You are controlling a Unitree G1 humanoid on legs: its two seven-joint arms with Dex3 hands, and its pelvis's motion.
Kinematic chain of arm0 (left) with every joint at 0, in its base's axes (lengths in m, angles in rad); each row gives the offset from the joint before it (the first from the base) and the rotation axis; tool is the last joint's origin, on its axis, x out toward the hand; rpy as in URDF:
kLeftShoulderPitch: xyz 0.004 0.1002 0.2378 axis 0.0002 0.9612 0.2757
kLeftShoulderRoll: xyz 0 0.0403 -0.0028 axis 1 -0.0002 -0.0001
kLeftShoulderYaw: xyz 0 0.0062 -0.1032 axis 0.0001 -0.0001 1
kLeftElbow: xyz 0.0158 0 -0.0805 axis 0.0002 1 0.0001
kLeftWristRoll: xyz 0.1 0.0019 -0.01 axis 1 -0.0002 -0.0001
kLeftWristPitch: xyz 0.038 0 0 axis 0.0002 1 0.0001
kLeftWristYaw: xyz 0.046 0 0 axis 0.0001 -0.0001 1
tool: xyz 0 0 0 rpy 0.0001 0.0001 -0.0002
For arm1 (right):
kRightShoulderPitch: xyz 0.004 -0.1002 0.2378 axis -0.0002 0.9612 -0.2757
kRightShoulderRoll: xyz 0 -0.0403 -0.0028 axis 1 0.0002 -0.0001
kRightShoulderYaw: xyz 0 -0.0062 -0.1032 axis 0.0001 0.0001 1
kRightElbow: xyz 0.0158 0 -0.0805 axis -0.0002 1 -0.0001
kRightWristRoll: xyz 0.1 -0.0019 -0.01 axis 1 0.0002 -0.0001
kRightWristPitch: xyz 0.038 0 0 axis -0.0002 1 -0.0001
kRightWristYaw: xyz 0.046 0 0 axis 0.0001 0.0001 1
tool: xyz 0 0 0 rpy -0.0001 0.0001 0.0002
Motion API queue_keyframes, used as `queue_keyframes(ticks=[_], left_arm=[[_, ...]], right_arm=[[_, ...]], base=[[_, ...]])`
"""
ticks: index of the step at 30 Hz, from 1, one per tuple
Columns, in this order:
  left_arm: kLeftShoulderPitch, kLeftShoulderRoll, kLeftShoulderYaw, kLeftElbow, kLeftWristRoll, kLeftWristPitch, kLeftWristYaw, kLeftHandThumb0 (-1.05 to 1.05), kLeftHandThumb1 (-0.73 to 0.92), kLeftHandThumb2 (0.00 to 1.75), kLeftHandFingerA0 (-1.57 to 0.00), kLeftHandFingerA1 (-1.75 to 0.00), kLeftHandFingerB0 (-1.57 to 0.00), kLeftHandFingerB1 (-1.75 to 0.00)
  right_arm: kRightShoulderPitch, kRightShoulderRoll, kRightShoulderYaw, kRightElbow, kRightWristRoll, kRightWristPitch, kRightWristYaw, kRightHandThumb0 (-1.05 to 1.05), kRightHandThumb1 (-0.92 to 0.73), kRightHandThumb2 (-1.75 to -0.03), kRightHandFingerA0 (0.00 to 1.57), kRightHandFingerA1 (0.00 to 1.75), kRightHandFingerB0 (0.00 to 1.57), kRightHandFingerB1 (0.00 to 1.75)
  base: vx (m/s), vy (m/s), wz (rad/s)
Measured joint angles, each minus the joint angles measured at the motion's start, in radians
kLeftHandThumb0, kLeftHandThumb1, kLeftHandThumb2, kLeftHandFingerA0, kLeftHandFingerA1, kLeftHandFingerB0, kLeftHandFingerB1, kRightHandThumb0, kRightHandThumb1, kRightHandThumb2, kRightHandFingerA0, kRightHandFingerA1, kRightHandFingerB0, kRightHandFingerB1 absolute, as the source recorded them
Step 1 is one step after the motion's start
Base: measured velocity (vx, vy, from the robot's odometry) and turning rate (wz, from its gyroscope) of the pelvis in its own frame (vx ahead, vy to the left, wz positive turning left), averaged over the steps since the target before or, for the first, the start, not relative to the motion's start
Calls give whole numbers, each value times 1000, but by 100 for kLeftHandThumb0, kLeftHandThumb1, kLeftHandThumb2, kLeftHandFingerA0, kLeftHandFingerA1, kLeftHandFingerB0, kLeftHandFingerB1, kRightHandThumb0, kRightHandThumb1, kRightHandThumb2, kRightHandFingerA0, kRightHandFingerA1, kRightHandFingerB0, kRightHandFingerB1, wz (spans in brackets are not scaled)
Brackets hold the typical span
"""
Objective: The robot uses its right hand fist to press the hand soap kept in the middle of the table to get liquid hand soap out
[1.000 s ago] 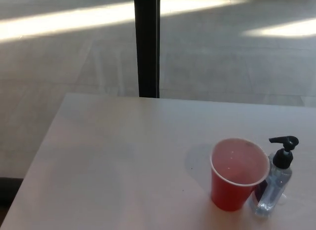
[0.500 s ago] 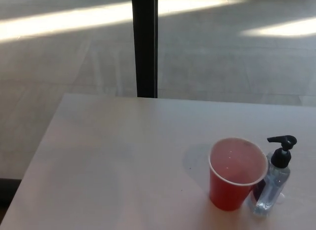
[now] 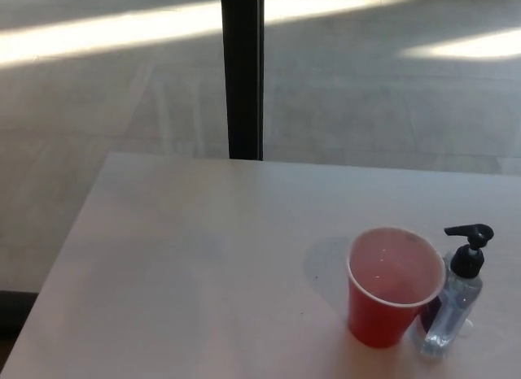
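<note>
A: Head view, looking down on a pale table (image 3: 187, 257). Any sign of the robot's hands?

B: None. Neither left nor right in the picture, so impossible to say whether clenched, released or grasping anything.

A: And the hand soap?

B: Standing upright near the table's right side, toward the near edge: a clear hand soap bottle (image 3: 448, 314) with a black pump head (image 3: 470, 247). Nozzle pointing to picture left, over toward the cup's rim.

A: What else around it?

B: A red plastic cup (image 3: 392, 285), upright, mouth open to the camera, white rim, pale pink inside. Just beside the bottle on its left, and overlapping the bottle's lower left part in this view. Touching or only very close: cannot tell.

A: Anything above the pump?

B: Nothing resting on it. Only the cup crowding the bottle's left flank; bare tabletop to the right of the bottle as far as the picture edge.

A: Rest of the table?

B: Bare pale surface across the left and middle, with a soft shadow lying left of the cup.

A: Beyond the far edge?

B: A grey floor (image 3: 366, 94) with bright bands of sunlight across the top, and a dark vertical post (image 3: 242, 70) rising behind the table's far edge, well apart from cup and bottle.
</note>
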Motion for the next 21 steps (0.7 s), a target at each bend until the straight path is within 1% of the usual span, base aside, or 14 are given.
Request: queue_keyframes(ticks=[2, 3, 4, 5, 6, 7, 8, 11, 12, 13, 14, 16, 18, 21], left_arm=[[-1, 0, -1, -2, 0, 0, 0, -29, 38, 96, -77, -95, -54, -80], [-2, -1, -1, -3, 0, 0, 0, -28, 39, 94, -78, -97, -55, -81], [-2, -1, -1, -2, 0, 0, 0, -28, 39, 94, -78, -97, -55, -81], [-3, -1, -1, -1, 0, 0, 0, -28, 39, 94, -78, -97, -54, -80], [-3, -1, -1, 0, -1, 0, 0, -29, 38, 94, -78, -96, -55, -80], [-5, -1, -1, 1, -1, 0, 0, -29, 38, 94, -78, -96, -55, -80], [-6, -1, -2, 2, -1, 0, 0, -32, 38, 96, -75, -94, -54, -80], [-4, -1, -4, -4, -1, 0, 0, -32, 40, 94, -73, -92, -52, -78], [-3, -1, -5, -6, -1, 0, 0, -31, 41, 94, -73, -93, -54, -80], [-3, -1, -6, -9, -1, 0, 0, -31, 41, 94, -75, -95, -58, -82], [-3, -1, -7, -11, -1, 0, 0, -31, 41, 94, -75, -95, -58, -82], [-4, -1, -9, -11, -1, 0, 0, -31, 39, 94, -79, -97, -57, -82], [-2, -1, -9, -13, -1, 0, 0, -31, 40, 96, -75, -93, -56, -81], [-2, -1, -9, -16, -1, 0, 0, -29, 40, 96, -78, -95, -54, -80]], right_arm=[[-39, 1, 28, -77, 3, 13, -4, -37, -61, -64, 125, 83, 109, 60], [-54, 2, 39, -110, 5, 21, -6, -20, -53, -104, 119, 127, 89, 97], [-67, 3, 56, -147, 5, 28, -8, -20, -53, -104, 119, 127, 89, 97], [-80, 4, 70, -179, 6, 36, -10, -18, -60, -90, 95, 167, 86, 112], [-92, 5, 82, -205, 8, 42, -12, -15, -57, -97, 93, 173, 78, 127], [-109, 8, 101, -243, 10, 53, -15, -15, -57, -97, 93, 173, 78, 127], [-126, 11, 118, -278, 13, 64, -18, -11, -65, -99, 93, 175, 79, 136], [-172, 32, 170, -378, 34, 98, -20, -5, -82, -92, 88, 175, 65, 142], [-181, 37, 182, -400, 39, 107, -21, -8, -79, -98, 88, 175, 64, 144], [-191, 44, 197, -427, 46, 119, -20, -12, -65, -116, 98, 175, 80, 135], [-200, 47, 213, -446, 53, 129, -19, -12, -65, -116, 98, 175, 80, 135], [-214, 58, 253, -504, 78, 162, -11, -16, -50, -122, 99, 175, 86, 127], [-215, 73, 282, -552, 101, 192, -5, -15, -57, -116, 98, 175, 83, 130], [-199, 90, 324, -623, 131, 233, 6, -14, -58, -116, 100, 175, 85, 128]], base=[[0, 0, 0], [0, 0, 0], [0, 0, 0], [0, 0, 0], [0, 0, 0], [0, 0, 0], [0, 0, 0], [0, 0, 0], [0, 0, 0], [0, 0, 0], [0, 0, 0], [0, 0, 0], [0, 0, 0], [0, 0, 0]])
